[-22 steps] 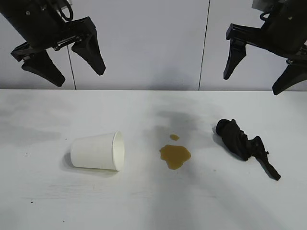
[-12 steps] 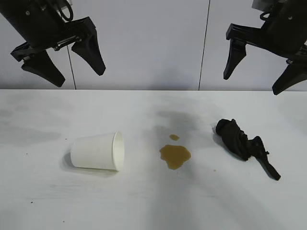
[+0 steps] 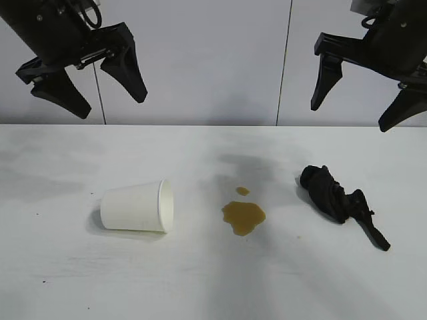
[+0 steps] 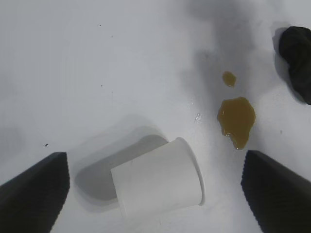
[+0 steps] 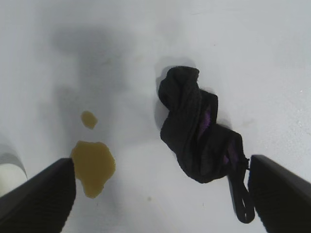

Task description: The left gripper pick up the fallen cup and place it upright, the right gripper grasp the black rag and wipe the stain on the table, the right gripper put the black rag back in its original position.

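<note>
The white paper cup lies on its side on the white table, mouth toward the stain; it also shows in the left wrist view. The amber stain with a small drop sits at the table's middle, and shows in both wrist views. The crumpled black rag lies to the right. My left gripper hangs open high above the cup. My right gripper hangs open high above the rag.
A grey panelled wall stands behind the table's far edge. Faint grey smudges mark the tabletop. The rag has a thin looped strap trailing toward the front right.
The cup has shifted slightly toward the back of the table. The left gripper has edged a little. The right arm, rag and stain are unchanged.
</note>
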### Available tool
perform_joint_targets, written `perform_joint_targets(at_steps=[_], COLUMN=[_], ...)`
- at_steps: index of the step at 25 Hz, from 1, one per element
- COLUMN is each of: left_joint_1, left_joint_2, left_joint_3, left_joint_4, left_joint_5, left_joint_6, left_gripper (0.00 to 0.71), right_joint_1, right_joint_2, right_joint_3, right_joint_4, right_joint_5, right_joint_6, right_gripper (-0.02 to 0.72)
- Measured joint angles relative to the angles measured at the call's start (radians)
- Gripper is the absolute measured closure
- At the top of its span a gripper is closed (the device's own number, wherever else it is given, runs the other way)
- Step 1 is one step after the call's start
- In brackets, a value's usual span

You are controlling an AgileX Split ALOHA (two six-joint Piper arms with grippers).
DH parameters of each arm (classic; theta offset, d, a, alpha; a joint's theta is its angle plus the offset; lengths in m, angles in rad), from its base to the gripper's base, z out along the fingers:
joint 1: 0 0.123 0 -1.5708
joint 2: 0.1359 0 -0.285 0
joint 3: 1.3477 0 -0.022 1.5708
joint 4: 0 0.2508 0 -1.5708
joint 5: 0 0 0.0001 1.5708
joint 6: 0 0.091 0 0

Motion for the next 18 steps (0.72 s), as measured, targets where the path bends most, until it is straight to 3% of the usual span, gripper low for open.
perform_joint_targets(at_steps=[3,6,9,11,18], left_joint_1=[0.0,-0.018,-0.083,-0.138,-0.294], left_joint_2=[0.0,0.0,0.0,0.0,0.012], left_joint_3=[0.0,0.0,0.0,0.0,0.0], left_joint_4=[0.0,0.024,0.076,0.119,0.324], left_joint_5=[-0.014,0.016,0.102,0.126,0.058], left_joint_6=[0.011,0.234,0.556,0.666,0.709], left_gripper=[0.016,0.016,0.016,0.016,0.016], right_joint_1=[0.0,0.0,0.0,0.0,0.0], right_joint_2=[0.0,0.0,0.0,0.0,0.0], right_joint_3=[0.0,0.0,0.0,0.0,0.0], right_joint_4=[0.0,0.0,0.0,0.0,0.0], right_joint_5=[0.0,0.0,0.0,0.0,0.002], right_joint_6=[0.0,0.0,0.0,0.0,0.0], right_gripper=[0.042,0.042,0.042,0.042,0.042])
